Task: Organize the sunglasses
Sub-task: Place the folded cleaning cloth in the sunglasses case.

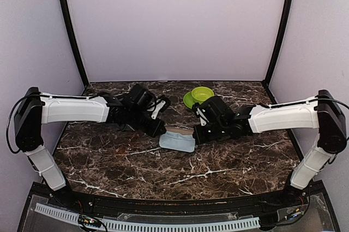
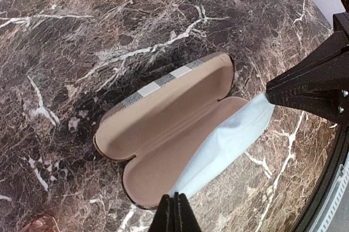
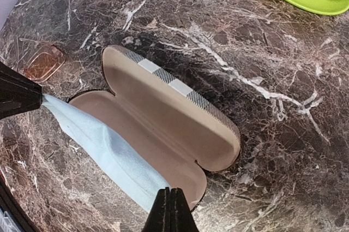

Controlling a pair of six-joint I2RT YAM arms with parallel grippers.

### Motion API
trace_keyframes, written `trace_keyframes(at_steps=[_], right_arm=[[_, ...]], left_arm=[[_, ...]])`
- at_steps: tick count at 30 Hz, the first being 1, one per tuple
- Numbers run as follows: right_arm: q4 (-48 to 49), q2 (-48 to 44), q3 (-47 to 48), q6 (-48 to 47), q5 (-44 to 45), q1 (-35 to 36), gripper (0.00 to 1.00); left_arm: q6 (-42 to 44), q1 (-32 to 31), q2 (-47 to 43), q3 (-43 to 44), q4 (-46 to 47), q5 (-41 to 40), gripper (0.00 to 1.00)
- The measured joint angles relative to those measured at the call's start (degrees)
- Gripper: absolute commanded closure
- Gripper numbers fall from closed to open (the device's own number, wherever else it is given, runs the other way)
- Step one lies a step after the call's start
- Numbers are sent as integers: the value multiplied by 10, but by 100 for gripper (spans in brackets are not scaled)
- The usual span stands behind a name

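Sunglasses (image 3: 43, 63): only one reddish lens shows, on the marble table (image 3: 272, 106) just beside the open case (image 3: 163, 117), not in it.

Top view: the left gripper (image 1: 159, 130) and right gripper (image 1: 197, 135) sit at opposite ends of a pale blue cloth (image 1: 177, 141). The sunglasses cannot be made out.

Left wrist view: its own jaws are fully closed, pinching one end of the cloth. The cloth runs along the case's long axis over the lower shell to the right gripper, likewise pinched shut.

Right wrist view: the same hold from the other end. The lens lies by the left gripper, so the left arm is judged nearer.
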Motion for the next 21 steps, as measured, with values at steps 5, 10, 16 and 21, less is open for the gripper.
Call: trace_keyframes(at_steps=[5,10,16,21], right_arm=[[1,3,10,-4,-3,-10,100],[2,12,13,-10,-7,-16,100],[1,30,21,-13,-14,-22,100],[1,40,22,-13,-18,-24,100]], left_arm=[[3,5,13,15,0,6,100],[3,10,26,22,0,11,100],[3,16,40,32,0,16,100],[6,19,50,39,-1,20,100]])
